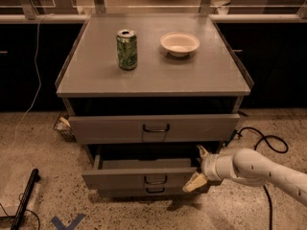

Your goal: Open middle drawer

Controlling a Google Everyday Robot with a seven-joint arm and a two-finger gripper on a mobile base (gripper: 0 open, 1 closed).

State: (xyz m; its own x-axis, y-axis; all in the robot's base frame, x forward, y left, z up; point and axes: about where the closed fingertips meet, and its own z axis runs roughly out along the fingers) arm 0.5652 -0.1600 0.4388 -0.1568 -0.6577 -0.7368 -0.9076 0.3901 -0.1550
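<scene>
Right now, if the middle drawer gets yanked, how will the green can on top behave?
The green can is tall, narrow and upright, so probably tippy, and would roll once down. Its top looks opened, so maybe light. The gripper sits at the middle drawer front's right end, jaws open.

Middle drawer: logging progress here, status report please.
Claw open, at drawer's right front corner. Middle drawer pulled partway out. Nothing seen blocking its travel.

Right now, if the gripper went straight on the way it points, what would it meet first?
Probably the middle drawer: the gripper sits at its right end, fingers spread, pointing left at it. Depth is unclear.
</scene>
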